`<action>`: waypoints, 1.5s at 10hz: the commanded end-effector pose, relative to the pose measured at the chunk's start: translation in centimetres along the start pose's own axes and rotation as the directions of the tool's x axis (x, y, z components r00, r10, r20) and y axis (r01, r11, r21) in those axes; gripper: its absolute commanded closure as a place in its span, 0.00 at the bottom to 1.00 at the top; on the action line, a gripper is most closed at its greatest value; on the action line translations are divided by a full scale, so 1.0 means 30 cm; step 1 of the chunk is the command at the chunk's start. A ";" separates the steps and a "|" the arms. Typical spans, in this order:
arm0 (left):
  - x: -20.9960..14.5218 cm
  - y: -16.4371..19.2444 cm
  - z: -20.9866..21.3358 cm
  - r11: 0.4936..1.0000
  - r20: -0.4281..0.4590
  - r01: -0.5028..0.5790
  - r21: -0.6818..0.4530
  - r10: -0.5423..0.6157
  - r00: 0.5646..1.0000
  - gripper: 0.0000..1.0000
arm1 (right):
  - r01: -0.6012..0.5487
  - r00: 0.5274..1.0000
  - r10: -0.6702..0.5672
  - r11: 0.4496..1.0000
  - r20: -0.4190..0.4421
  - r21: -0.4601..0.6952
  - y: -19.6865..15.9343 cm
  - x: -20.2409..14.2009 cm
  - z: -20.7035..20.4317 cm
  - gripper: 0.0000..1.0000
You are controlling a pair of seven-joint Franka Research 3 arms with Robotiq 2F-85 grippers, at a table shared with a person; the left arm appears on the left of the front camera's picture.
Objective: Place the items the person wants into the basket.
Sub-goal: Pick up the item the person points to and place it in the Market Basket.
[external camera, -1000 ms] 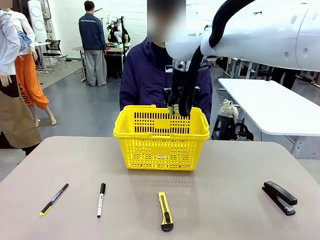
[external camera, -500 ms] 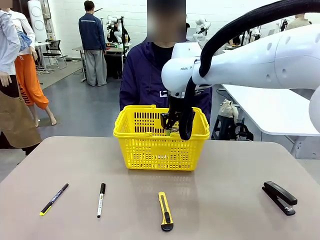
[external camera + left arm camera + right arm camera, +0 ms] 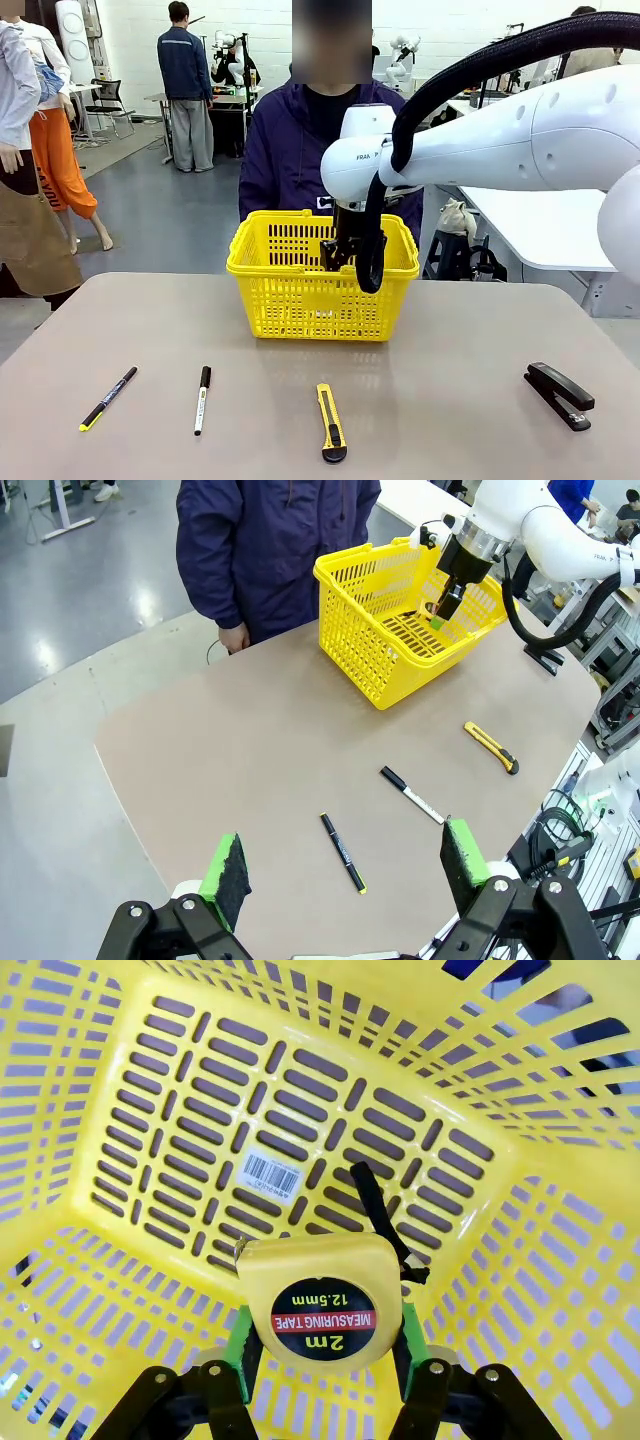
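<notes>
**Tape measure over the basket, four items left on the bench**

Our right gripper hangs inside the yellow basket at the bench's 12 o'clock. Its fingers grasp the tape measure by its sides, above the basket floor and not yet let go, so we judge the first of three items nearly done. The case is roundish, with no real long axis; its label faces the wrist, and its black strap trails toward 1 o'clock in the right wrist view. The stapler at 4 o'clock runs 10 to 4. The marker at 8 o'clock runs 12 to 6, cap at 12. Our left gripper hangs released and empty.
</notes>
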State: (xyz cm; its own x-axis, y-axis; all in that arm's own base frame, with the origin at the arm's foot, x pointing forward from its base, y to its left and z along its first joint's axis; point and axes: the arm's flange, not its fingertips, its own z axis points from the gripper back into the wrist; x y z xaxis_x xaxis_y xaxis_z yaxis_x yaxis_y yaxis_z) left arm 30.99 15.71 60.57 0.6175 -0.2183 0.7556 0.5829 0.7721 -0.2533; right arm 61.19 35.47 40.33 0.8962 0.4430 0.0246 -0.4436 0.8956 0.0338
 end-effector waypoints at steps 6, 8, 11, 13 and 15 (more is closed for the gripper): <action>-0.002 0.004 0.005 1.000 0.011 0.014 -0.013 -0.014 1.000 0.00 | -0.038 0.999 0.038 0.999 0.012 0.004 -0.006 0.005 0.002 0.00; -0.002 0.004 0.005 1.000 0.011 0.014 -0.013 -0.014 1.000 0.00 | -0.040 0.999 0.040 0.999 0.028 -0.002 -0.007 -0.008 0.032 0.00; -0.002 0.004 0.005 1.000 0.011 0.014 -0.013 -0.014 1.000 0.00 | -0.007 0.996 0.007 1.000 0.092 -0.003 0.006 -0.159 0.258 0.00; -0.002 0.004 0.005 1.000 0.011 0.014 -0.013 -0.014 1.000 0.00 | 0.026 0.987 -0.021 0.999 0.160 -0.031 0.002 -0.398 0.463 0.00; -0.002 0.004 0.005 1.000 0.011 0.014 -0.013 -0.014 1.000 0.00 | 0.065 0.981 -0.053 0.996 0.186 -0.061 -0.056 -0.674 0.591 0.00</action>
State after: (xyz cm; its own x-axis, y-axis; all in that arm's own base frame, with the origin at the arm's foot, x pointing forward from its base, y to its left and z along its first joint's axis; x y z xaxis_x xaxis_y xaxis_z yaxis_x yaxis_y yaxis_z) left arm 31.01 15.71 60.58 0.6179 -0.2191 0.7551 0.5826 0.7724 -0.2527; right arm 48.28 28.37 58.63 0.8935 0.4015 0.2011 -0.4052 0.9139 -0.0244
